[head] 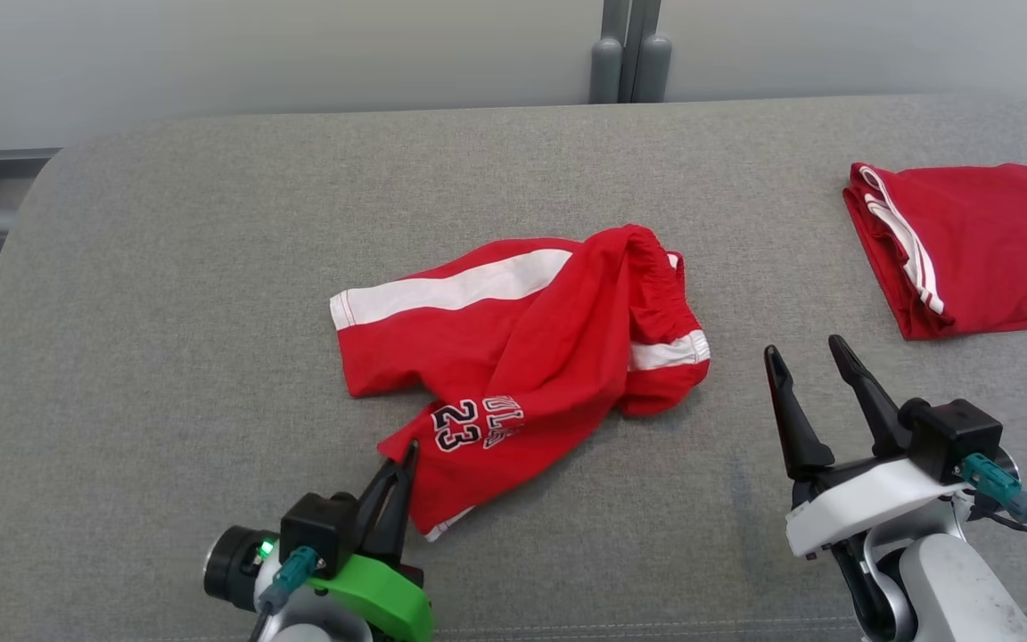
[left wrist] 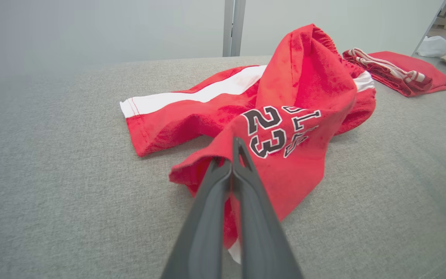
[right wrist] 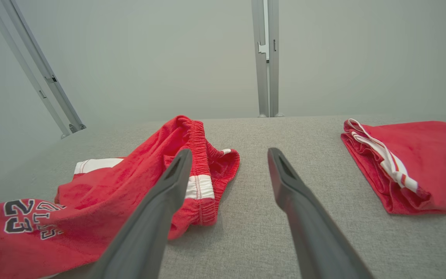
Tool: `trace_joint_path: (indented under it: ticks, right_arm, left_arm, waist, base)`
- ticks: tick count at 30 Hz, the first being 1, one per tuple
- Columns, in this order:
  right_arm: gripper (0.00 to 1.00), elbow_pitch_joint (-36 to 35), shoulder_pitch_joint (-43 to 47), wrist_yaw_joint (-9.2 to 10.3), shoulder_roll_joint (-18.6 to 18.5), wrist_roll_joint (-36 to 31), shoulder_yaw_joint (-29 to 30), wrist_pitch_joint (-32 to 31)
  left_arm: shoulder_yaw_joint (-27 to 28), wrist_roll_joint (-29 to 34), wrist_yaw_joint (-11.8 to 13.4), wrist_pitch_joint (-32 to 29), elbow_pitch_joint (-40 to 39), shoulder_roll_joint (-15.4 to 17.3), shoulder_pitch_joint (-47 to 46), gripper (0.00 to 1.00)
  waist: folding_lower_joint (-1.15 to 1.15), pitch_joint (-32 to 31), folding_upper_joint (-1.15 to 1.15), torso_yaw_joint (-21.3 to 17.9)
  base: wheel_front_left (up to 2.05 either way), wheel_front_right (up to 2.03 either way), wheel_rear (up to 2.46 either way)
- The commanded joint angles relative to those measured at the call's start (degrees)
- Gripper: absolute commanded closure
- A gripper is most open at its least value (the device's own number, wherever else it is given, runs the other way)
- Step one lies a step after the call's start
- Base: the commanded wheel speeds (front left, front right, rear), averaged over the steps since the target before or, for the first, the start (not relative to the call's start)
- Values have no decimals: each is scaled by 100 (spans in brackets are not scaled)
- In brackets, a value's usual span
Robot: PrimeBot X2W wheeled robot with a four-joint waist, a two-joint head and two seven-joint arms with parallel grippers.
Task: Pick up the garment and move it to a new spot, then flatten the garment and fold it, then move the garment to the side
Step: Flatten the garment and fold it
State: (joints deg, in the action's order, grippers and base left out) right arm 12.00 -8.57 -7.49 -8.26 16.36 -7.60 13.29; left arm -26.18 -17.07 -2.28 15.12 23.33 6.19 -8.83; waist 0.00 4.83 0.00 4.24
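Red shorts [head: 513, 348] crumpled mid-way across the grey cushion [head: 166, 267], one corner pinched.
We see our left gripper [head: 406, 455] clamped tight on the shorts' near hem, just below the "23" print [head: 458, 425]. Our right gripper [head: 803, 352] hovers beside them with its fingers spread and nothing between them. A folded red garment [head: 986, 250] lies apart at the far right.

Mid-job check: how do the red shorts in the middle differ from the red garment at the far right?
The shorts lie crumpled, waistband bunched up; the folded garment is a flat stack. The shorts show a "23" print; the folded garment shows thin white stripes at its edge. The left end effector is shut on the shorts' corner; nothing touches the folded garment. Both are red, on the grey surface.
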Motion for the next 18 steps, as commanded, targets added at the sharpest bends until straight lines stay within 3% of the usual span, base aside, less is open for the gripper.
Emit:
trace_joint_path:
  ticks: [1,8,18]
  right_arm:
    - [0,17,7,0,5,0,-6,56]
    - [0,152,-127,0,-2,75,-136,88]
    - [0,323,-320,0,-46,117,-268,94]
  left_arm:
    - [71,72,44,-2,-115,97,11,100]
    - [278,87,-28,-31,-268,455,-300,100]
    - [424,-102,-272,-50,800,646,-1097,100]
  waist:
    - [0,-27,0,18]
    - [0,-55,0,-94]
    - [0,133,0,-381]
  base:
    - [0,0,0]
    - [0,0,0]
    - [0,0,0]
